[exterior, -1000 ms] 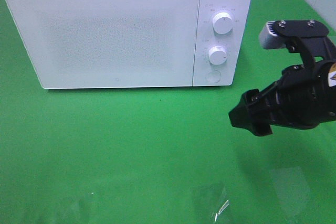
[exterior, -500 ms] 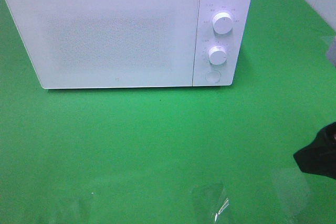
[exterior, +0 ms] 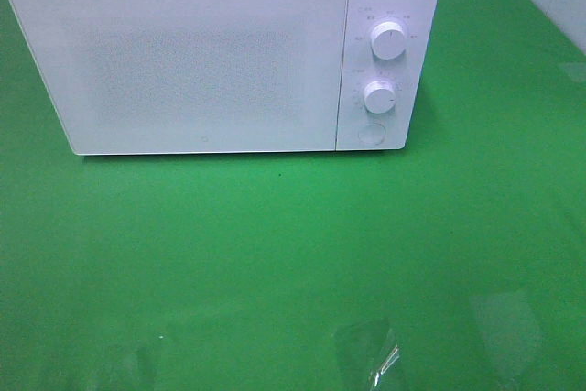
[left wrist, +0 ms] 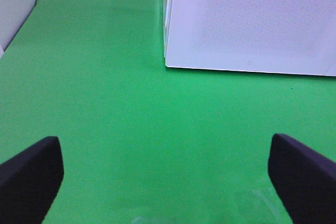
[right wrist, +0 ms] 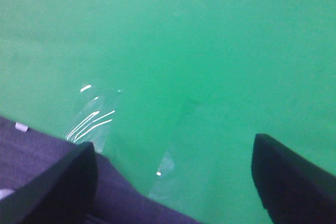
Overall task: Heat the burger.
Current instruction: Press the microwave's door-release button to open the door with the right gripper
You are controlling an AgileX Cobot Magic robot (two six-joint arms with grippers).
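From the high camera at my remote station: a white box-shaped microwave oven (exterior: 201, 61) stands with its door shut at the back of the green table cover (exterior: 275, 263). Its right-hand panel carries two round white dials, an upper dial (exterior: 388, 41) and a lower dial (exterior: 379, 96), with a round white button (exterior: 371, 134) beneath them. A glossy patch of clear film (exterior: 366, 354) catches the light near the front edge. Neither arm shows in this view. On the left wrist camera, the left gripper (left wrist: 167, 178) hangs over bare green cover facing the oven's front lower corner, its black fingers (left wrist: 31, 177) spread wide with nothing between them. On the right wrist camera, the right gripper (right wrist: 178, 179) hovers over the cover beside shiny clear film, with a dark grey ledge (right wrist: 31, 153) at the cover's edge. Its black fingers (right wrist: 291, 179) also stand well apart and hold nothing. I cannot tell where the burger is, as none of my three views shows it.
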